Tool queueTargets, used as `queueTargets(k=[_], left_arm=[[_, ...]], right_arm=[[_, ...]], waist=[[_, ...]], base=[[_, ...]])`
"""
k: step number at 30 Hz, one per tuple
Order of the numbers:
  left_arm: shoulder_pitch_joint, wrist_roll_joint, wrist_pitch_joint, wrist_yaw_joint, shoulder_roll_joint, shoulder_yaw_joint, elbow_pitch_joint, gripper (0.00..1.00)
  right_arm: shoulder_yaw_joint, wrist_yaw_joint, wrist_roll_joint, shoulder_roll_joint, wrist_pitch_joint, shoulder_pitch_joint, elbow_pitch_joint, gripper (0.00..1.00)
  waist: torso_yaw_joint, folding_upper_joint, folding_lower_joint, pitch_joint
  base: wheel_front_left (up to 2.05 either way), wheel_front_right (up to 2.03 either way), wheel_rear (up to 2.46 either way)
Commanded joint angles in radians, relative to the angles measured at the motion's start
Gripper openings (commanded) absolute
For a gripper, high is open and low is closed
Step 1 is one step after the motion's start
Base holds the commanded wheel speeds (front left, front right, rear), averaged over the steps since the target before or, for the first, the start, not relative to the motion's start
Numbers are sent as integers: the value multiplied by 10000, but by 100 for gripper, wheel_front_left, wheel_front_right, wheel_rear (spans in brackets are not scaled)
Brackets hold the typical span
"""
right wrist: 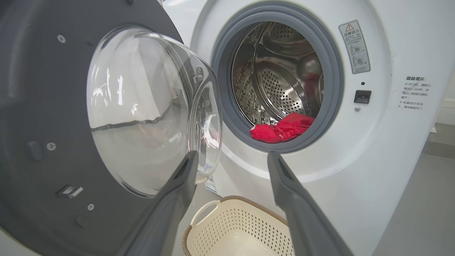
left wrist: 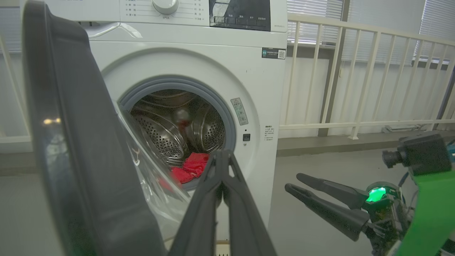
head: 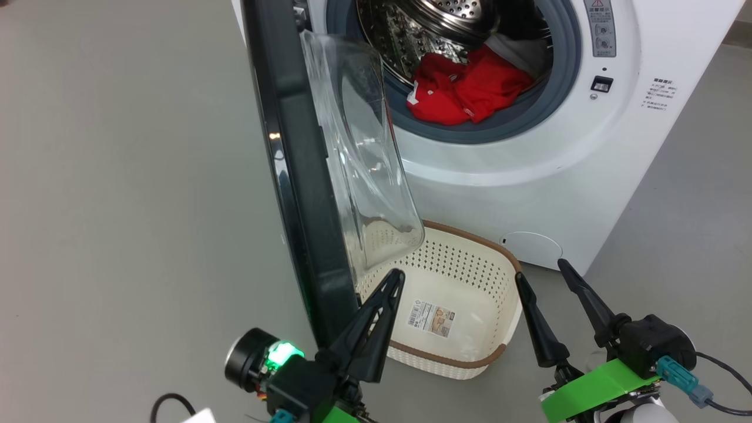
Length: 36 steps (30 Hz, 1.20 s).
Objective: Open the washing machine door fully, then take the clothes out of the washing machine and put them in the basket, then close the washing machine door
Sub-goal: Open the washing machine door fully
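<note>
Jaws of my left gripper are pressed together and empty. Their tip is just beside the lower inner edge of the washing machine door; whether it touches the rim I cannot tell. Jaws of my right gripper stand wide apart, holding nothing, near the right end of the basket and pointing towards the washing machine.

The door stands at roughly a right angle to the machine's front, edge-on in the head view. Its glass bowl window overhangs the left part of the basket. The basket sits empty on the floor just in front of the machine, below the drum mouth. The clothes, a red bundle, lie at the front bottom of the steel drum, against the grey seal.

Step in hand, as I judge it: the end of door-opening, with unloading not yet begun. The door looks open enough to reach past. Even so, "fully" may call for a further outward push with the closed left jaws, which would also clear the window from above the basket. I would then send the open right jaws through the seal and down onto the red bundle. They should pinch deep into the folds so the soft fabric does not slip away at the drum lip.
</note>
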Motion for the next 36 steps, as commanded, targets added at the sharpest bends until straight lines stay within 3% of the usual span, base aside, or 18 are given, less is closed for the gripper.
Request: queueTargets(k=[1, 5, 14, 36], left_arm=[[-379, -58, -2, -45, 44, 288, -72, 0], [-463, -223, 86, -70, 51, 315, 694, 0], [-642, -433, 541, 561, 39, 725, 1742, 0], [119, -821, 595, 1600, 678, 1844, 1300, 0]], right_arm=[[275, 63, 110, 20, -95, -424, -219, 100], [281, 63, 154, 20, -100, -454, -202, 100], [335, 63, 265, 20, -113, -466, -169, 100], [404, 63, 349, 20, -120, -219, -182, 100]], waist=[[-15, 0, 0, 9], [-63, 0, 0, 22], [-111, 0, 0, -3], [506, 0, 0, -213]], base=[[0, 0, 0], [0, 0, 0], [0, 0, 0], [0, 0, 0]])
